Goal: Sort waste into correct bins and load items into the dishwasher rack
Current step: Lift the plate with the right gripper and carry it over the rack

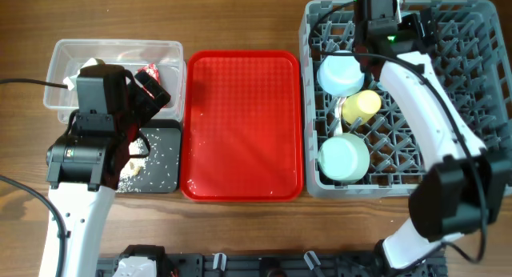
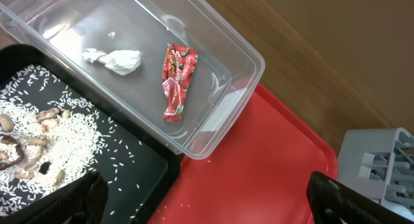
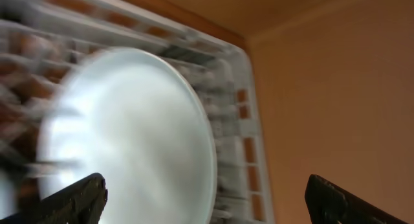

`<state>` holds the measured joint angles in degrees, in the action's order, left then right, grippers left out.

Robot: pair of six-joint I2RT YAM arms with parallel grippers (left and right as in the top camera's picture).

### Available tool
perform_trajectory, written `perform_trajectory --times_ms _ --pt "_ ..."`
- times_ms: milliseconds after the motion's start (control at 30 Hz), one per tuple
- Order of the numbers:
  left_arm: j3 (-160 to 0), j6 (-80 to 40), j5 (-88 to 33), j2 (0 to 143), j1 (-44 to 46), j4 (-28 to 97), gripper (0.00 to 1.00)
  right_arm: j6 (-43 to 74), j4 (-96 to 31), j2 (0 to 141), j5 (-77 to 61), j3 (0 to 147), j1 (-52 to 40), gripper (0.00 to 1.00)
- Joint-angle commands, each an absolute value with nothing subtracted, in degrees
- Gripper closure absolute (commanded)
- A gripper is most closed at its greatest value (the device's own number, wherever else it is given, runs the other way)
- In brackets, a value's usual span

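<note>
The clear tub [image 2: 249,56] holds the red snack wrapper [image 2: 178,81] and the white tissue wad [image 2: 119,60]. The black tray [image 2: 149,179] beside it holds white rice with brown bits [image 2: 58,130]. My left gripper [image 2: 207,208] is open and empty above the front part of the clear tub. The grey dishwasher rack [image 1: 480,37] holds the pale blue-white bowl [image 1: 340,73], yellow cup [image 1: 362,106] and pale green bowl [image 1: 344,157]. My right gripper [image 3: 207,198] is open over the rack's back, just above the light blue plate [image 3: 129,140] standing in the rack. A metal utensil is visible beside the yellow cup.
A few rice grains lie on the red serving tray [image 2: 259,185] near the black tray. The right arm [image 1: 424,93] stretches over the rack. A cable [image 1: 24,83] runs at the left by the tub. Bare wooden table [image 1: 256,21] surrounds everything.
</note>
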<state>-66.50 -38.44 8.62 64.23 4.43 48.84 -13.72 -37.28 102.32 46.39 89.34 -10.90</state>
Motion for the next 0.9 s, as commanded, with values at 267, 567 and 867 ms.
perform_trajectory --times_ms 267,567,867 --pt "-67.35 -37.76 8.38 64.23 4.23 48.69 0.00 -5.43 -38.20 88.77 -8.67 90.11 -11.40 0.00" --pt "-67.35 -37.76 8.38 64.23 4.23 48.69 0.00 -5.43 -38.22 88.88 -8.69 90.08 -11.40 0.00" --pt "-67.35 -37.76 8.38 64.23 4.23 48.69 0.00 -5.67 -38.24 87.90 -8.67 89.93 -11.40 0.00"
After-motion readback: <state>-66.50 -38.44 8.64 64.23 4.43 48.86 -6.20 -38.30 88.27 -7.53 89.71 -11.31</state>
